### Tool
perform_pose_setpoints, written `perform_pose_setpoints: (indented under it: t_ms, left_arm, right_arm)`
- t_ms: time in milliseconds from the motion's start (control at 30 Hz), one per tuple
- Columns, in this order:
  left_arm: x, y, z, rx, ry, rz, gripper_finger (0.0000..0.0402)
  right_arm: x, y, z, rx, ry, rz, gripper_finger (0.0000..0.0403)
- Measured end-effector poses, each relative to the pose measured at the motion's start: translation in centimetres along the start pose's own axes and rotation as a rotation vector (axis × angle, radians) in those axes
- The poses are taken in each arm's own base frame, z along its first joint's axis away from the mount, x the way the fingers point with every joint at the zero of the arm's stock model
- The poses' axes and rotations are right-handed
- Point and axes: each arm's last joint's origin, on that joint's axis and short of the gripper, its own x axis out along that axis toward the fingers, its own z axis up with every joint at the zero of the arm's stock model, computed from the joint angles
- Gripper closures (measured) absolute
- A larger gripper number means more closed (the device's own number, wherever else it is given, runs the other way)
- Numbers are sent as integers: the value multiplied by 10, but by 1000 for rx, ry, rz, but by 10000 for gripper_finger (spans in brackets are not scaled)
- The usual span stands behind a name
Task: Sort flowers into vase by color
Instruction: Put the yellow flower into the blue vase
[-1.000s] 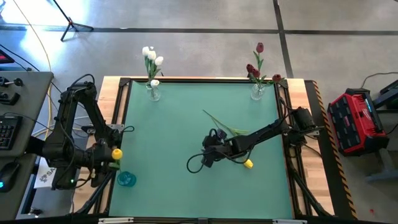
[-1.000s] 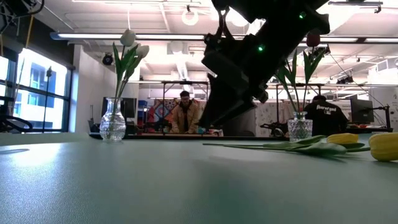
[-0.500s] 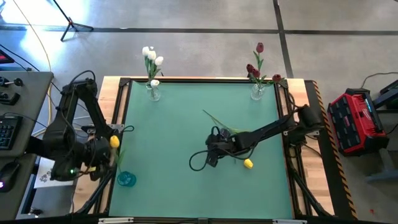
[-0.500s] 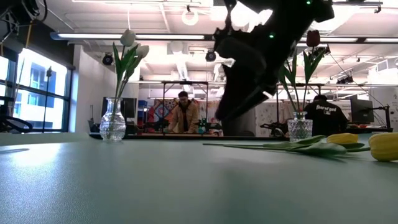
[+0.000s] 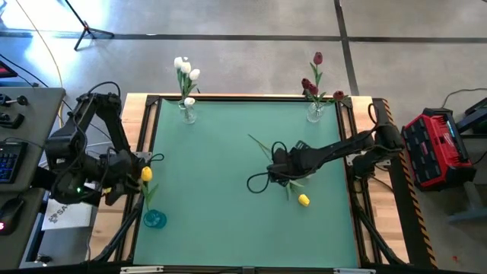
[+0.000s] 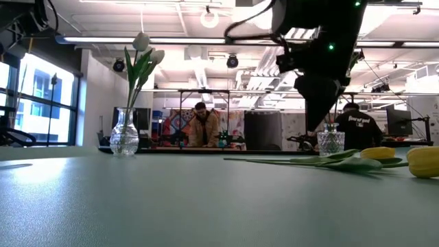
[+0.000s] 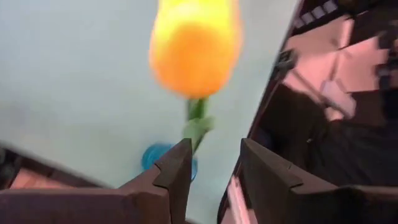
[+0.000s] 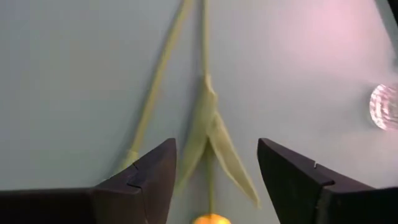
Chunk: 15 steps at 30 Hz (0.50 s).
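Observation:
A yellow tulip [image 5: 146, 174] stands in a small blue vase by the table's left edge. Its head [image 7: 196, 46] shows past the fingers of my left gripper. My right gripper [image 5: 276, 164] is open and hovers above two yellow tulips lying flat mid-table, with one head [image 5: 303, 200] beside it. Their stems and leaves [image 8: 210, 134] lie under its spread fingers [image 8: 214, 186]. Both heads [image 6: 378, 153] [image 6: 425, 161] rest on the table. My left gripper is part open and holds nothing; the yellow tulip's green stem runs down to the blue vase beyond the two fingers [image 7: 177, 171]. The tulip stands in the vase, head beyond the fingertips.
A clear vase with white tulips [image 5: 187, 113] stands at the far-left corner. Another with dark red tulips [image 5: 316, 112] stands at the far-right corner. Bare green mat [image 5: 205, 183] lies between the arms. People sit in the room beyond the table [image 6: 202, 127].
My right gripper has moved toward the table's far right, from beside the tulip stems to above them, staying open. My left arm has swung up and a little toward the far edge, leaving the yellow tulip in the blue vase.

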Motion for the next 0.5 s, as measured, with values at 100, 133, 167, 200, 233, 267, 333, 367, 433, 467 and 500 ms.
perform_pose_setpoints:
  t_ms: [100, 133, 167, 200, 233, 267, 333, 367, 433, 467, 500]
  left_arm:
    - [-4, 3, 8, 35, -71, -54, 287]
    - [-6, 5, 11, 54, -86, -67, 289]
    - [-7, 7, 13, 74, -99, -79, 290]
    - [-8, 9, 15, 92, -111, -90, 291]
    - [-10, 10, 17, 111, -133, -102, 291]
    - [-11, 12, 20, 131, -163, -117, 291]
    - [-14, 15, 25, 179, -243, -148, 292]
    - [-15, 16, 28, 206, -285, -159, 292]
    - [-18, 18, 33, 258, -373, -176, 292]
    - [-19, 19, 35, 289, -415, -179, 292]
    - [-20, 19, 36, 321, -452, -178, 292]
  right_arm:
    - [3, -6, 2, -5, 21, -19, 197]
    - [5, -6, 4, -10, 17, -15, 201]
    - [6, -7, 6, -14, 13, -12, 205]
    - [8, -9, 9, -21, 8, -8, 209]
    - [10, -10, 12, -26, -1, 1, 212]
    - [11, -11, 16, -31, -14, 11, 216]
    - [17, -14, 23, -54, -26, 29, 223]
    - [20, -15, 26, -65, -27, 44, 225]
    - [29, -16, 31, -85, -10, 70, 228]
    - [33, -15, 33, -94, 1, 80, 229]
    - [38, -15, 34, -105, 16, 85, 229]
